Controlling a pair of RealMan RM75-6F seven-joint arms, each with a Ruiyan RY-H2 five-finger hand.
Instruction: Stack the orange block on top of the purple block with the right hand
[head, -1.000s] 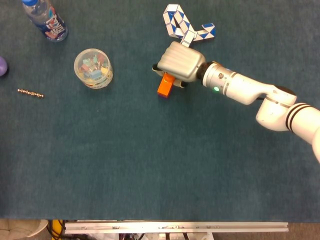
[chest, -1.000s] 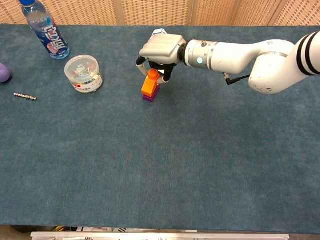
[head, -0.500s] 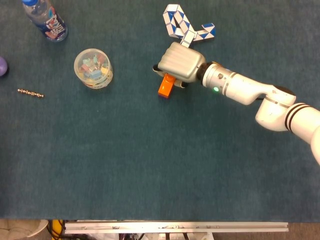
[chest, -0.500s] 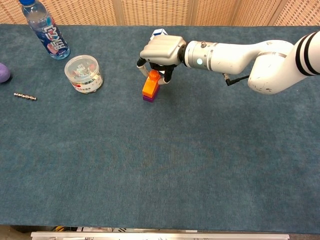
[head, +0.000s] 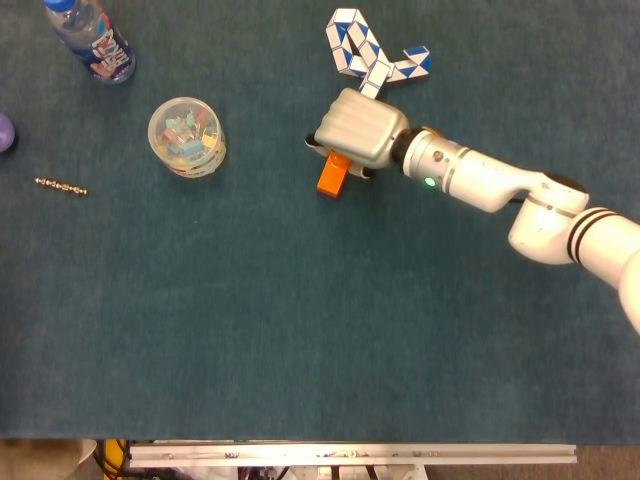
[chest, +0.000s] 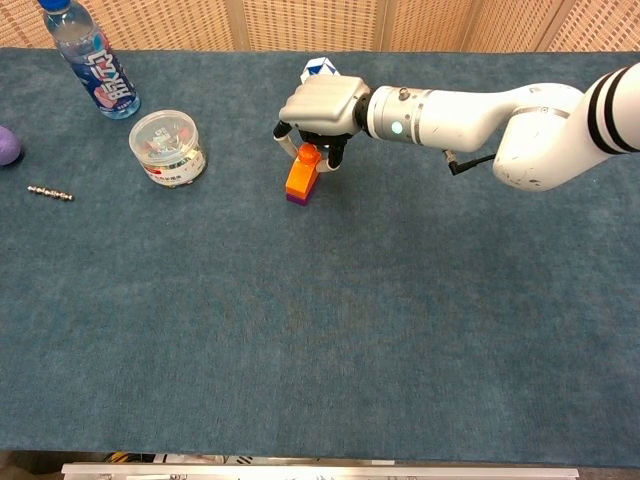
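Fingers (chest: 290, 147) still around orange block (chest: 300, 174).

My right hand (head: 360, 127) covers the orange block's (head: 331, 175) upper end from above. The purple block (chest: 297, 198) shows only as a sliver beneath it. At 9 o'clock, a purple ball (head: 5, 131) is cut by the edge.

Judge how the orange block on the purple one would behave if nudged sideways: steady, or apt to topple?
Probably apt to tip: in the chest view the orange block stands taller than wide on the small purple block, a narrow base. It looks rigid and likely light, so a slight push could shift it. The right hand is over its top; whether the fingers grip it is unclear.
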